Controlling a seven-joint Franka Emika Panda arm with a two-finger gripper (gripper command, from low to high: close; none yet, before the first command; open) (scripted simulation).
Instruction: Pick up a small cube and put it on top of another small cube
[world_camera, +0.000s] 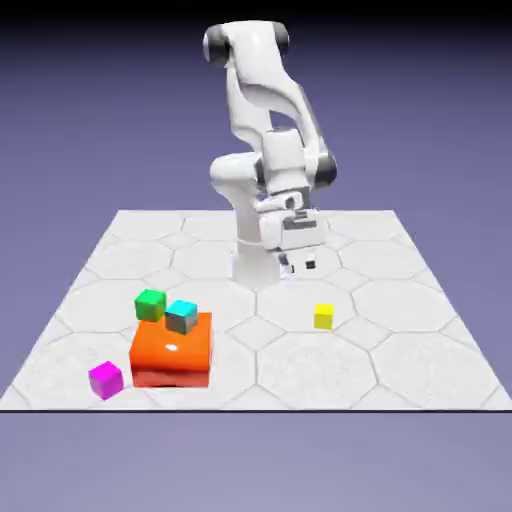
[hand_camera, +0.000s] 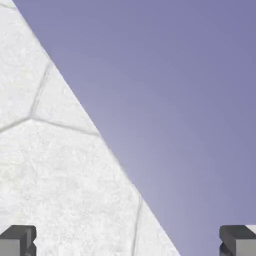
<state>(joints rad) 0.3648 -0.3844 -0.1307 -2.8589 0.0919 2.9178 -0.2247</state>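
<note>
Exterior view: the tool (world_camera: 297, 263) hangs above the counter (world_camera: 420, 360) toward its far edge, near the robot's base, and carries nothing. The small yellow cube (world_camera: 323, 316) rests on the counter nearer the front edge than the tool and slightly toward the exterior view's right; the two are apart, with bare counter between them. The cube is equal-sided, so no long axis governs the approach. In the hand view both fingertips (hand_camera: 18, 240) stand at the lower corners of the picture, spread wide with an empty gap, and only counter surface and backdrop appear; the cube is not in that view. Judgement: the coming move depends on carrying the tool forward and slightly right until it sits over the cube, then descending. The magenta cube (world_camera: 106, 379) lies near the front left corner.
</note>
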